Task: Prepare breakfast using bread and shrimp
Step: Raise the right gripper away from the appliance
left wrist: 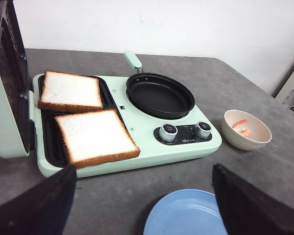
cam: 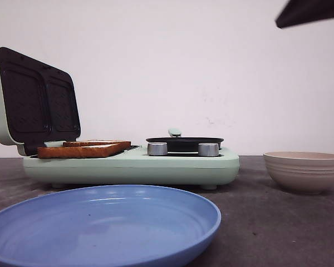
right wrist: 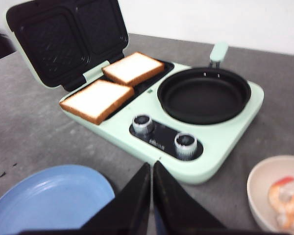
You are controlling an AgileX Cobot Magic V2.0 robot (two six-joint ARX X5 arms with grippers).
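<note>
A plain white wall (cam: pixel 211 67) stands behind a dark grey table (cam: pixel 267 222) in the front view. On the table sits a pale green breakfast maker (cam: pixel 133 164) with its lid (cam: pixel 36 100) raised at the left. Two slices of bread (cam: pixel 83 149) lie flat on its grill side, and a black pan (cam: pixel 185 143) sits on the other side above two silver knobs (cam: pixel 157 148). A beige ribbed bowl (cam: pixel 305 171) stands to the right of the appliance, apart from it, and a blue plate (cam: pixel 100 228) lies nearest the camera. A dark tip of a gripper shows at the upper right corner; the other gripper cannot be seen here.

In the left wrist view, the left gripper (left wrist: pixel 142 205) hangs above the table's near edge with its fingers (left wrist: pixel 39 205) spread wide and nothing between them. The bread slices (left wrist: pixel 95 136) rest side by side on the grill plates, the pan beside them. The bowl (left wrist: pixel 246 129) holds the shrimp (left wrist: pixel 242 128), orange-red and pale, lying inside it. Part of the blue plate shows between the fingers.

In the right wrist view, the right gripper (right wrist: pixel 152 196) has its two fingertips pressed together, holding nothing, above the gap between plate and appliance. The bread (right wrist: pixel 99 100) lies on the grill, and the shrimp (right wrist: pixel 284 198), blurred, sits in the bowl (right wrist: pixel 259 196).
</note>
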